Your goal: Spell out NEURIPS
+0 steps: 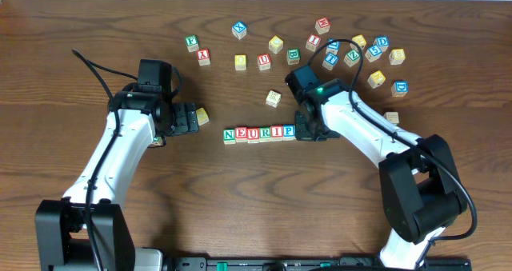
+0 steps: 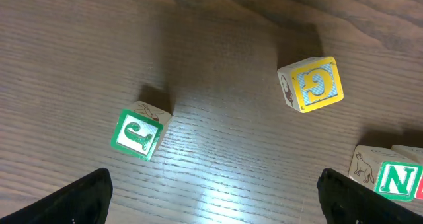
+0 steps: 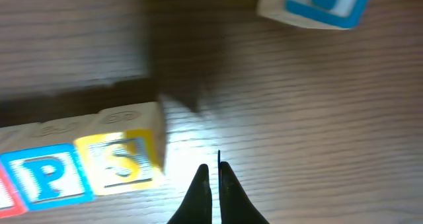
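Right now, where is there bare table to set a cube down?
Bare wood lies on the near side of the lettered row, between the left arm and right arm, and at the far left corner. It is crowded among the loose cubes behind the right arm.

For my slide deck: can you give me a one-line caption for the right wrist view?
Shut right gripper beside the yellow S cube, which sits against the blue P cube.

The left gripper [image 1: 190, 117] stands with its jaws wide apart; behind it the left arm [image 1: 112, 155] stretches back, bent at the elbow. The right gripper [image 1: 306, 131] points downward, fingers [image 3: 198, 191] pressed together, the right arm [image 1: 364, 131] folding away behind it.
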